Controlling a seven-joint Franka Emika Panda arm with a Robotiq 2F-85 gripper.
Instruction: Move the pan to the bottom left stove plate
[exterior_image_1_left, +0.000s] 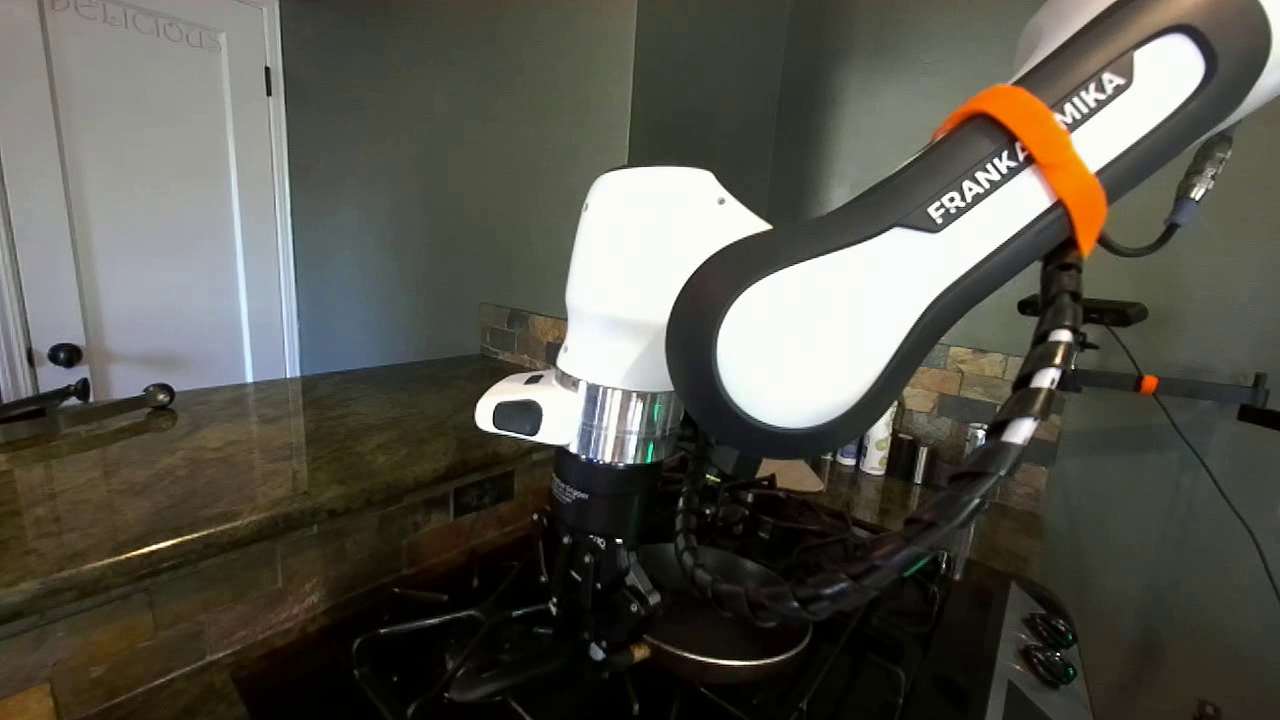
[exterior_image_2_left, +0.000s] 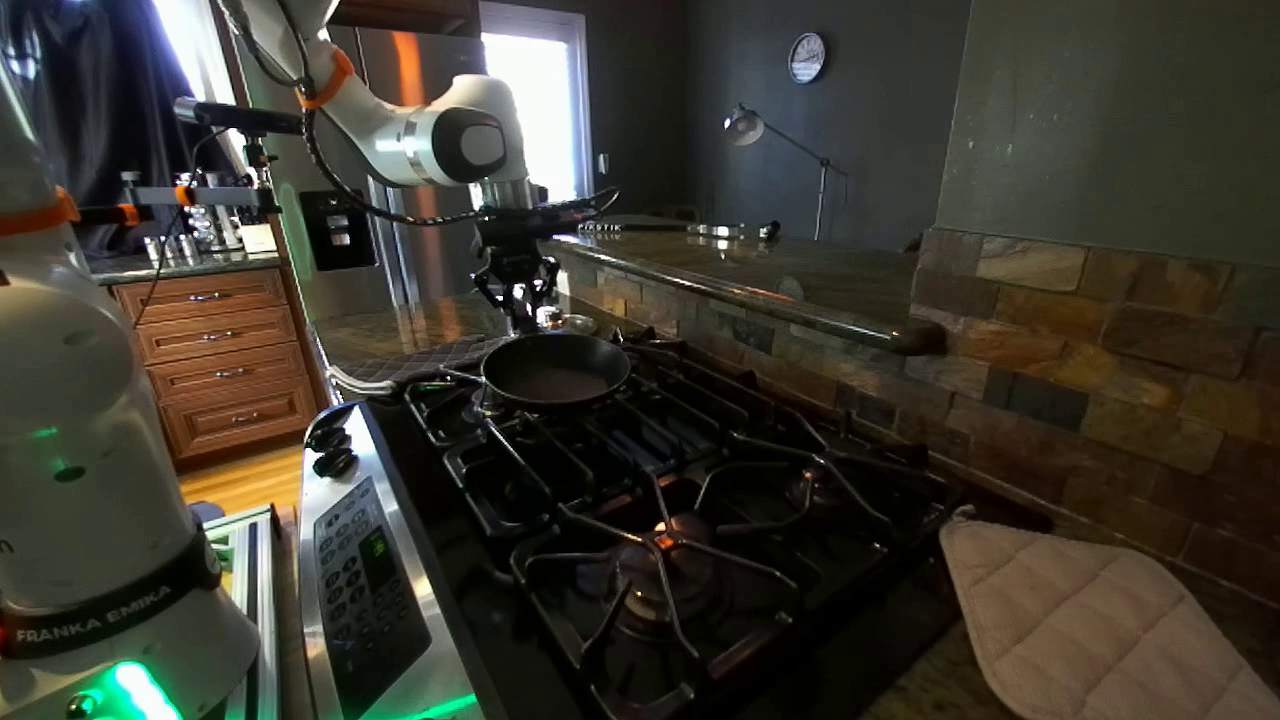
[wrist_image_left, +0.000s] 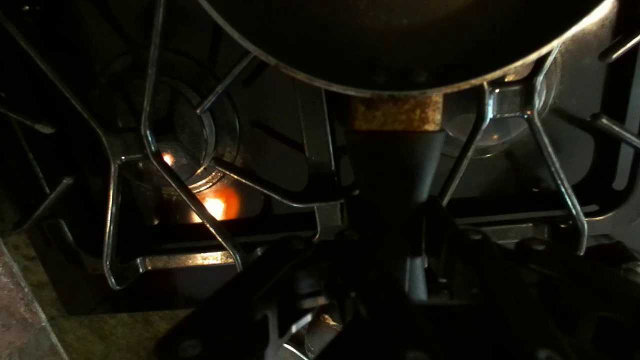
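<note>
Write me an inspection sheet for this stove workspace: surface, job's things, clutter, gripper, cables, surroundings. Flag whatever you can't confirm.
Surface: dark stove with metal grates; orange spot in the wrist view, cause unclear.
Job's things: pan, open side up, at the stove end away from the pot holder; contact with the grates unconfirmed.
Clutter: pot holder lies next to the stove; containers stand beyond the pan in an exterior view.
Gripper: points down at the pan's handle; it is closed on the handle.
Cables: wrapped cable hangs in front of the pan in an exterior view.
Surroundings: tiled wall, wall clock, lamp.
</note>
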